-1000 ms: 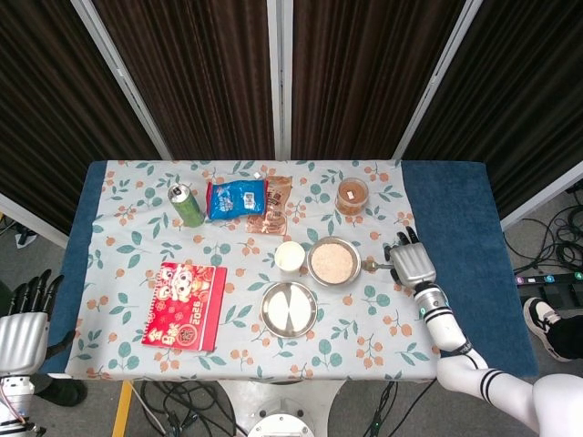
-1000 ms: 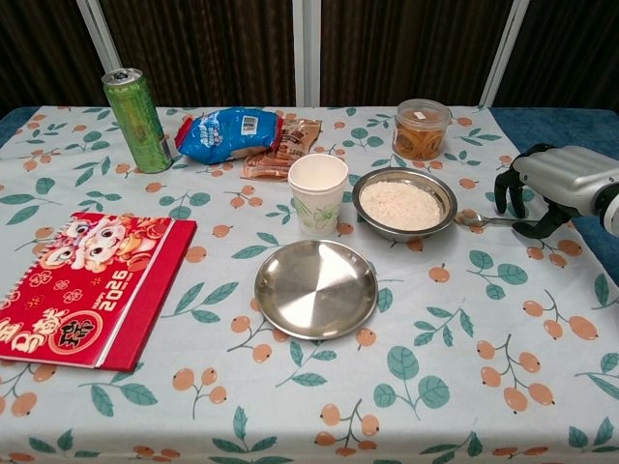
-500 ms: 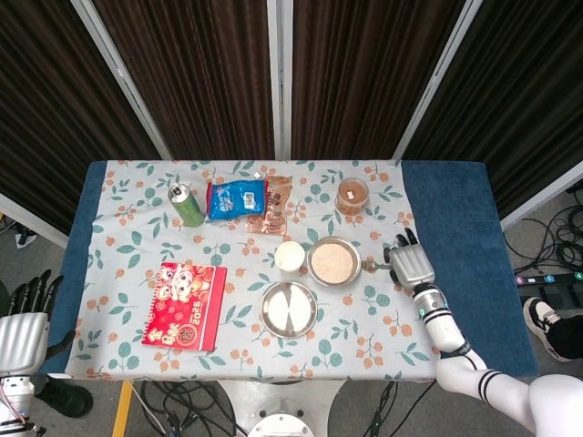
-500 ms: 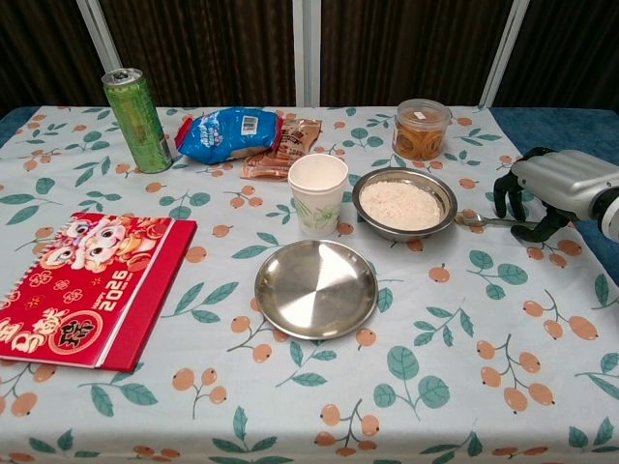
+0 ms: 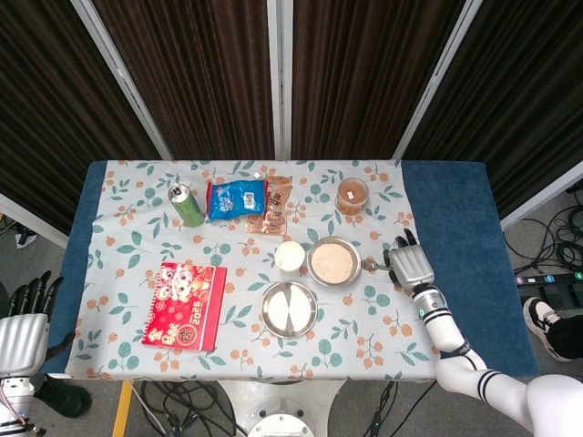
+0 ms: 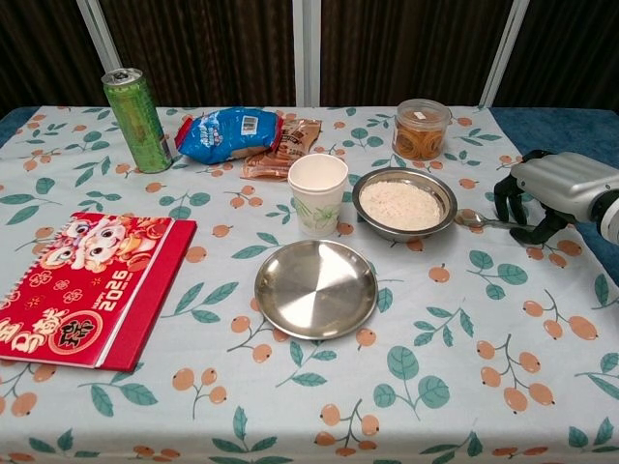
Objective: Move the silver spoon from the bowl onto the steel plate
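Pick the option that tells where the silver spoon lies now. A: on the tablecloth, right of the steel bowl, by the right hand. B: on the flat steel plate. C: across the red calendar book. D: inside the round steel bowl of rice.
A: the silver spoon lies flat on the floral tablecloth just right of the round steel bowl of rice, its handle reaching under the right hand.

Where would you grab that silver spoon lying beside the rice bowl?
Probably by the handle end. The silver spoon lies flat on the cloth right of the bowl, scoop toward the bowl, handle pointing at the right hand. Coming from the right, pinching the thin handle from above, avoids the bowl's rim.
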You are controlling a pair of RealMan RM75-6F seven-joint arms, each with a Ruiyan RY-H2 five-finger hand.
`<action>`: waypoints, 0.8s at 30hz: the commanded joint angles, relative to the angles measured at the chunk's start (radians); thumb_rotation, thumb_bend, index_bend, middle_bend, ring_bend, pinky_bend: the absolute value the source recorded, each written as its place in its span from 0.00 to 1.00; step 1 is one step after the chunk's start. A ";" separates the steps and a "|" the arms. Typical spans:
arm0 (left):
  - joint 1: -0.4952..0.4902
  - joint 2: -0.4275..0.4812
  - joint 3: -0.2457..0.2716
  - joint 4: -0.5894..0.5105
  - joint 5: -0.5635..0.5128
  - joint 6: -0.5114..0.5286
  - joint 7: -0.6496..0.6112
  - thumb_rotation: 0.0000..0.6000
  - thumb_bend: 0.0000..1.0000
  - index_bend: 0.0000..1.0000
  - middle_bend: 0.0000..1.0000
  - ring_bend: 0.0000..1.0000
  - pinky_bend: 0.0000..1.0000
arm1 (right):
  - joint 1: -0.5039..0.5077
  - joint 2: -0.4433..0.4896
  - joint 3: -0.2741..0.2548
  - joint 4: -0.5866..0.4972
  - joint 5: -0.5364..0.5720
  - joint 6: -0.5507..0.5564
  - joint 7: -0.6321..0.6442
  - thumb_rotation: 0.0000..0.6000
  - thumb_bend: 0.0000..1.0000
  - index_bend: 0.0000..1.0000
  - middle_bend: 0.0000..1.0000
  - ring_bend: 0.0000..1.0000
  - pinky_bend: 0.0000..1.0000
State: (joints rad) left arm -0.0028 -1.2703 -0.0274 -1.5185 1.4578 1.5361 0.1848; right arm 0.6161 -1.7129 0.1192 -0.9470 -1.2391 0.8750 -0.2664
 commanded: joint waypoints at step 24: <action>-0.003 0.005 -0.007 -0.007 0.005 0.008 0.002 1.00 0.24 0.13 0.10 0.05 0.11 | 0.211 0.458 0.001 -0.435 -0.014 -0.269 -0.125 1.00 0.36 0.57 0.58 0.18 0.03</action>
State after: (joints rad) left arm -0.0058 -1.2650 -0.0346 -1.5254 1.4629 1.5438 0.1872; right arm 0.7778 -1.2699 0.1075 -1.3525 -1.2926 0.6530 -0.3257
